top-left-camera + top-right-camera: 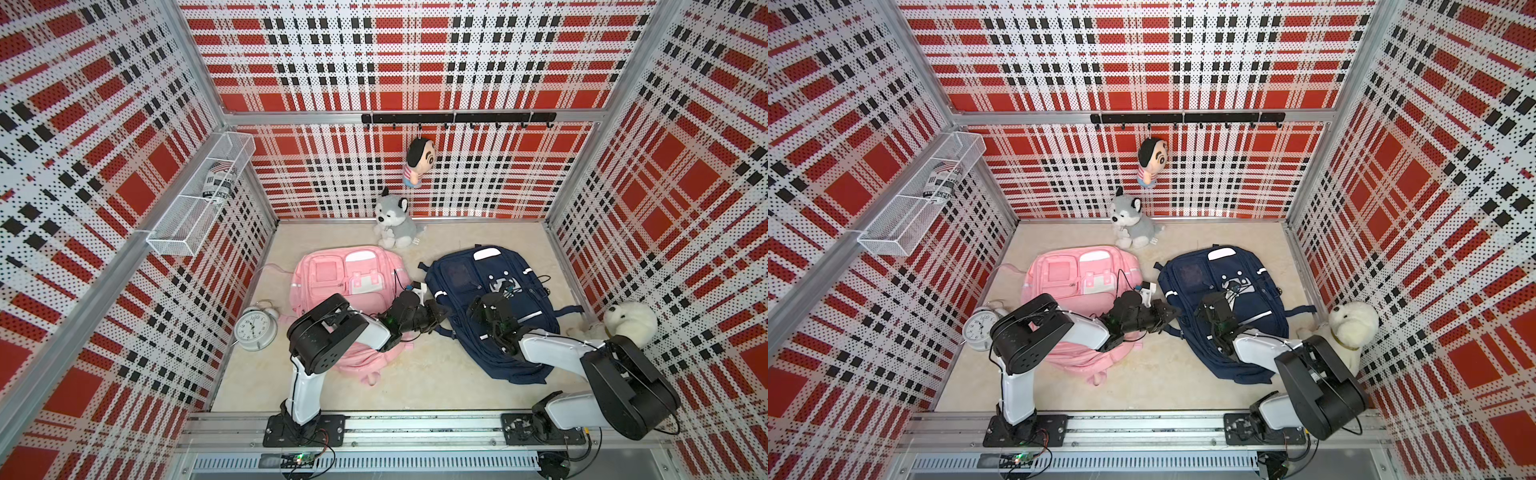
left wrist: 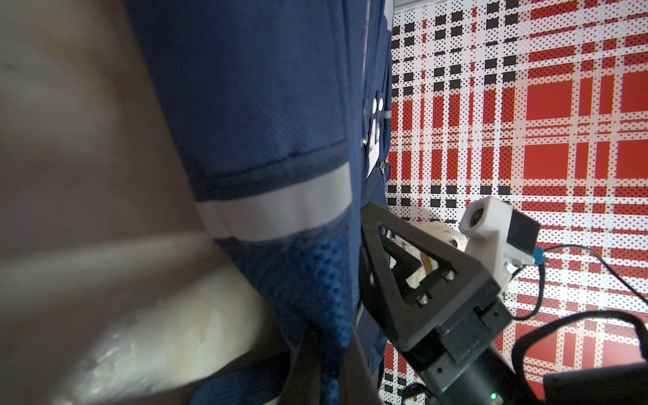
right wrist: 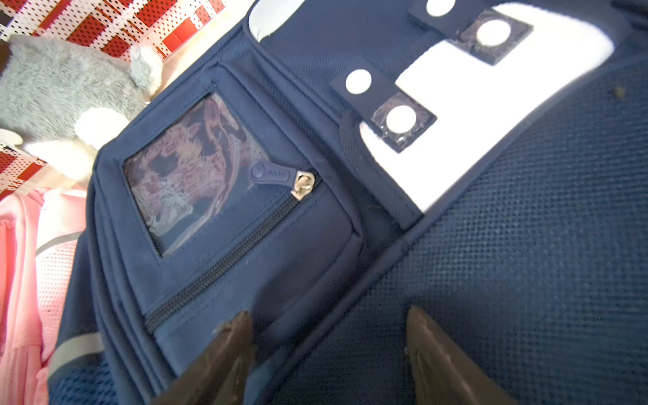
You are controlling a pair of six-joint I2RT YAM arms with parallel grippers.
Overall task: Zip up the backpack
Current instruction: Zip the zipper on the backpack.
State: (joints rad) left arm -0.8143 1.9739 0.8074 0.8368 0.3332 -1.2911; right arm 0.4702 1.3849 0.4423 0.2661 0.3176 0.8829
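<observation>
We record:
- alarm clock (image 1: pixel 254 326): black hour numerals round the white dial, too small to read singly.
- newsprint-patterned item (image 1: pixel 218 183) in wire basket (image 1: pixel 172 243): bold headline letters, not legible.
- zipper pull (image 3: pixel 268 173) on navy backpack (image 3: pixel 526 280): embossed lettering, illegible.

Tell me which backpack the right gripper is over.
The navy backpack: the open right gripper is over its front panel. The pink backpack lies beside it, on the robot's left.
</observation>
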